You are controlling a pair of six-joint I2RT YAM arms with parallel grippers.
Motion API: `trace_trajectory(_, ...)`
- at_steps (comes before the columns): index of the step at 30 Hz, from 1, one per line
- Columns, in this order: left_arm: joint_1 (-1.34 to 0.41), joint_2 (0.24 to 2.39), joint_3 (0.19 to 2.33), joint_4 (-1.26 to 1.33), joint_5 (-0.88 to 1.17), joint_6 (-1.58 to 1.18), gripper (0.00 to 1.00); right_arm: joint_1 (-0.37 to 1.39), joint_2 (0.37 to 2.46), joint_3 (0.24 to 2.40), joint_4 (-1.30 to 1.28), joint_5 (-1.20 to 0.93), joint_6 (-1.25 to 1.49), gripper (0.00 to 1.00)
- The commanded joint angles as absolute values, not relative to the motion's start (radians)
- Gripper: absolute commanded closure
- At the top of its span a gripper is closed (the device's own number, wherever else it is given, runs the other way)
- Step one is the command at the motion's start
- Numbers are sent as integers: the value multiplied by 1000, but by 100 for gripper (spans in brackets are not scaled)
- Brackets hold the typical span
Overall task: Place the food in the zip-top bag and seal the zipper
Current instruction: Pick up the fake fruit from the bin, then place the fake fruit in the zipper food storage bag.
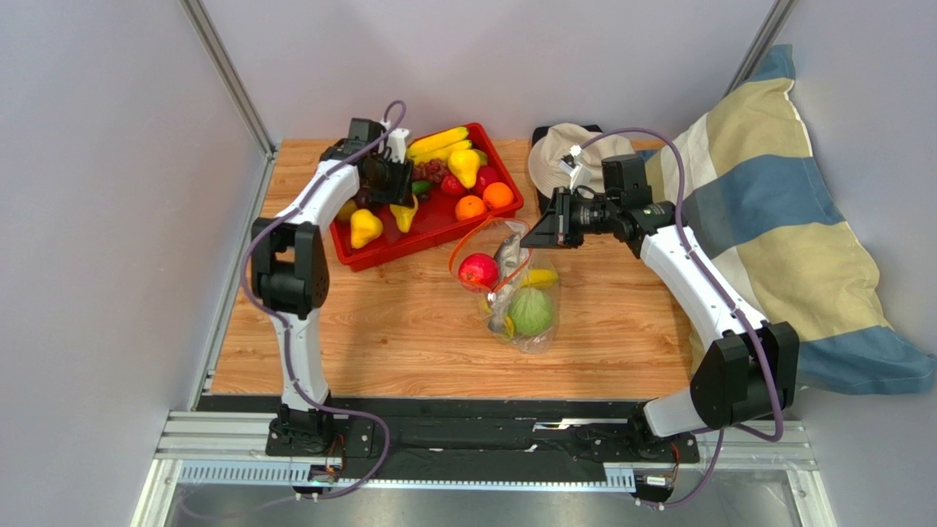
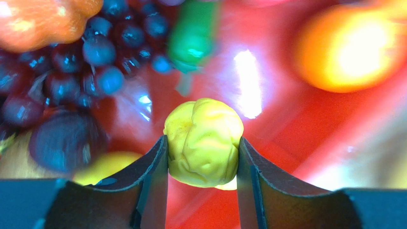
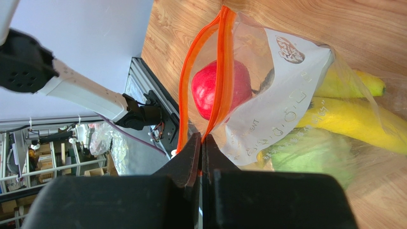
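The clear zip-top bag (image 1: 517,288) lies mid-table holding a red apple (image 1: 477,270), a grey fish (image 1: 508,255), a banana (image 1: 539,279) and a green ball (image 1: 530,312). My right gripper (image 1: 547,233) is shut on the orange-red zipper (image 3: 220,71) and holds the mouth open; the wrist view shows its pinch (image 3: 202,139), the apple (image 3: 210,86) and the white label (image 3: 282,95). My left gripper (image 1: 387,184) is raised over the red tray, shut (image 2: 202,141) on a small lumpy yellow fruit (image 2: 203,126). Bananas (image 1: 438,143), pears (image 1: 464,165) and oranges (image 1: 498,195) lie in the tray.
The red tray (image 1: 363,258) sits at the back left, with dark grapes (image 2: 95,52) and a green piece (image 2: 193,33) near my left fingers. A white cap (image 1: 561,154) lies at the back, a striped pillow (image 1: 770,220) on the right. Grey walls close the left and back.
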State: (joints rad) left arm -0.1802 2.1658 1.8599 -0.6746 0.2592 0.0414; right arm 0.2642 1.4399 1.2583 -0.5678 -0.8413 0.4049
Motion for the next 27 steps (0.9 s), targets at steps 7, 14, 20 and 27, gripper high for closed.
trace_trajectory(7,-329,1637,1608,-351,592,-258,87,256,1439,1295,-511,-877,425,100)
trace_trajectory(14,-533,1666,1522,-270,578,-325,87,256,1439,1293,-500,-877,443,100)
trace_trajectory(20,-627,1700,1479,-247,546,-328,83,256,1430,1289,-499,-871,446,100)
trace_trajectory(27,-647,1663,1416,-258,529,-296,67,255,1431,1292,-502,-873,449,100)
